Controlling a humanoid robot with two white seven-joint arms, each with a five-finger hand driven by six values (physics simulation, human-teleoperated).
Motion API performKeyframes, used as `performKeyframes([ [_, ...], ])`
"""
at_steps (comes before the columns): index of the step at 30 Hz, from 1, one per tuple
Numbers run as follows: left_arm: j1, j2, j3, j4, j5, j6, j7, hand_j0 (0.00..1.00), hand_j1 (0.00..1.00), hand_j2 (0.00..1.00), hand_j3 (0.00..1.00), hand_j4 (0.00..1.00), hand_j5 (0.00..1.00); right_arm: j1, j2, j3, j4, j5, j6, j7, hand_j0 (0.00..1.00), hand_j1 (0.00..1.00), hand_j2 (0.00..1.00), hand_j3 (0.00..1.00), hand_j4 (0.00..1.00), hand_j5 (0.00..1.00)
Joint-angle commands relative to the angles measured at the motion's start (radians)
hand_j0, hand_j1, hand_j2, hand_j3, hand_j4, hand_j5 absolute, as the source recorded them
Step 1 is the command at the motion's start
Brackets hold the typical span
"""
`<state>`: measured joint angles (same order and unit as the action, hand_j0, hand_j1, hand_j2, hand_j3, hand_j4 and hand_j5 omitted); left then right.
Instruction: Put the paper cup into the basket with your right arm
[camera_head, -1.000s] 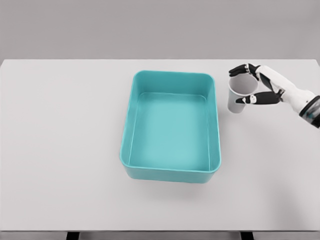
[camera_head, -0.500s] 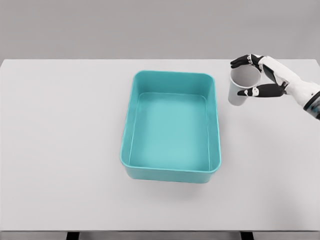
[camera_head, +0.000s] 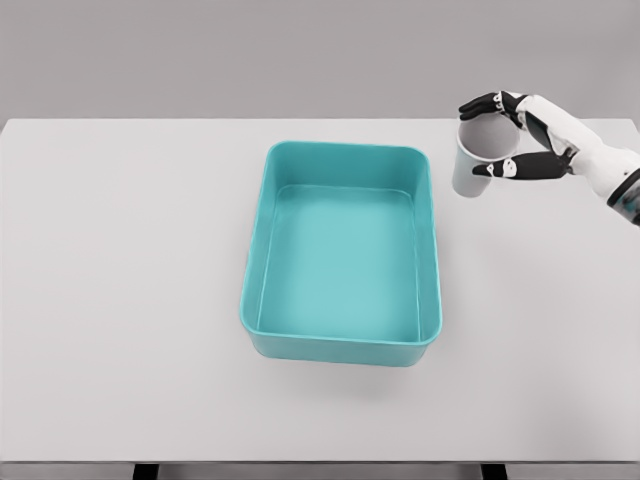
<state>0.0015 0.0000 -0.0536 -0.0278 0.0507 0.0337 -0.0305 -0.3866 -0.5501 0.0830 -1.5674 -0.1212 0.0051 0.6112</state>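
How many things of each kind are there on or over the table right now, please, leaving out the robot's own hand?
Basket: 1, teal, with nothing in it
Paper cup: 1, white, held in the right hand
Total: 2

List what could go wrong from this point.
1. The right hand grips the cup only near its rim, thumb on one side and fingers on the other; a thin paper wall may crush or slip out.
2. The cup hangs outside the basket's right wall; a low carry could clip that wall.
3. Released from a height, the light cup might tip or bounce inside the basket.
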Motion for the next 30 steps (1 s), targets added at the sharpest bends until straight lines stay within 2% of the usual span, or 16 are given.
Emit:
performKeyframes([
  [1,0.000,0.000,0.000,0.000,0.000,0.000,0.000,1.00,1.00,1.00,1.00,1.00,1.00,0.000,0.001,0.000,-0.003,-0.005,0.007,0.000,0.70,0.70,0.70,0.70,0.70,0.70],
  [11,0.000,0.000,0.000,0.000,0.000,0.000,0.000,1.00,1.00,1.00,1.00,1.00,1.00,-0.025,0.010,0.009,-0.005,-0.005,0.021,0.000,0.70,0.70,0.70,0.70,0.70,0.70],
  [14,0.000,0.000,0.000,0.000,0.000,0.000,0.000,1.00,1.00,1.00,1.00,1.00,1.00,-0.041,0.044,0.014,-0.002,-0.005,0.024,0.000,0.70,0.70,0.70,0.70,0.70,0.70],
  [26,0.000,0.000,0.000,0.000,0.000,0.000,0.000,1.00,1.00,1.00,1.00,1.00,1.00,-0.063,0.087,0.020,-0.003,0.000,0.036,0.000,0.70,0.70,0.70,0.70,0.70,0.70],
  [30,0.000,0.000,0.000,0.000,0.000,0.000,0.000,1.00,1.00,1.00,1.00,1.00,1.00,-0.086,0.118,0.054,0.003,0.006,0.038,0.000,0.70,0.70,0.70,0.70,0.70,0.70],
])
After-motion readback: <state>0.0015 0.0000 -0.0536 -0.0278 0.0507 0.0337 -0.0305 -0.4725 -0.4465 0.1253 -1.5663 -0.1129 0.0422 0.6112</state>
